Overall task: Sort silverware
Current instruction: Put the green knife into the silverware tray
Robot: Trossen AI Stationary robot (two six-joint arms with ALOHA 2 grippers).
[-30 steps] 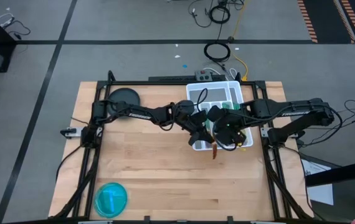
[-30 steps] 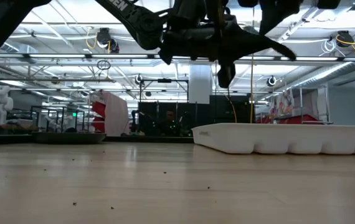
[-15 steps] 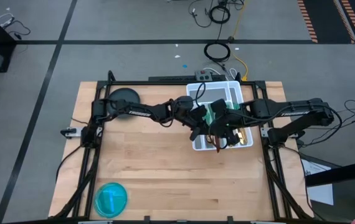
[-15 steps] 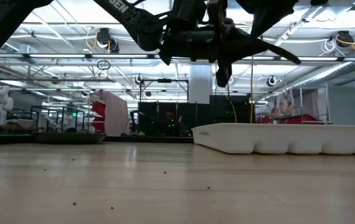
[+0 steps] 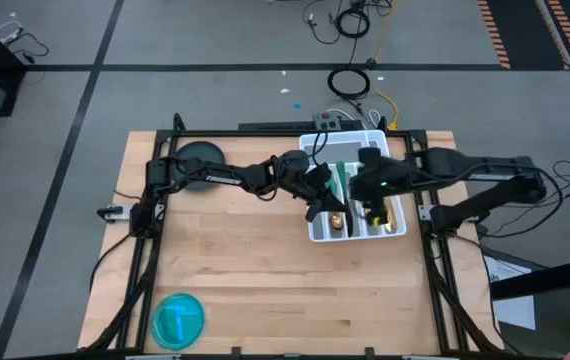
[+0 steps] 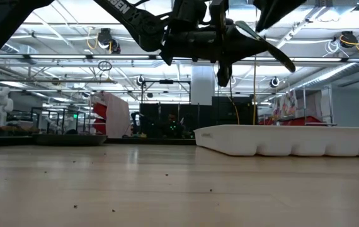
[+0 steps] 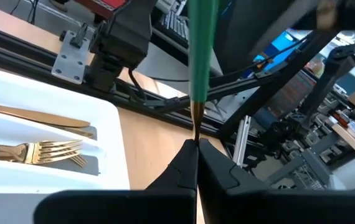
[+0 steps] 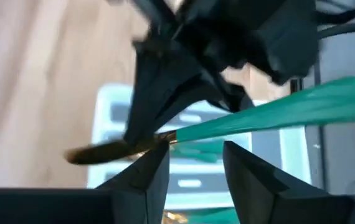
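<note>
Over the white tray point(image 5: 365, 136), my left gripper point(image 7: 196, 148) is shut on one piece of silverware point(image 7: 200, 56) with a slim green handle and a gold neck. Its gold head point(image 8: 96, 151) sticks out past the fingers; fork, spoon or knife, I cannot tell. My right gripper point(image 8: 193, 165) is open right beside it, its fingers just off the green handle point(image 8: 271, 115), over the tray's right half point(image 5: 370, 198). More silverware lies in the tray: a gold fork point(image 7: 37, 152) and a knife point(image 7: 40, 117). My left gripper pinches the piece's thin gold neck point(image 7: 196, 127) between its two fingertips, just where the green handle ends. The fingers come nearly level from the table's left. The piece is lifted clear above the tray, its handle reaching away past the fingertips.
A blue round bowl point(image 5: 179, 320) stands at the near left corner. A dark round pad point(image 5: 200, 157) lies at the far left. The tray point(image 6: 293, 142) sits at the far right of the board, with bare wood point(image 5: 245, 270) in front of it.
My right gripper has rolled about its own line, risen a little and gone toward the table's far edge, from the tray's near end to above its middle. The piece stays in my left gripper, which has hardly moved.
</note>
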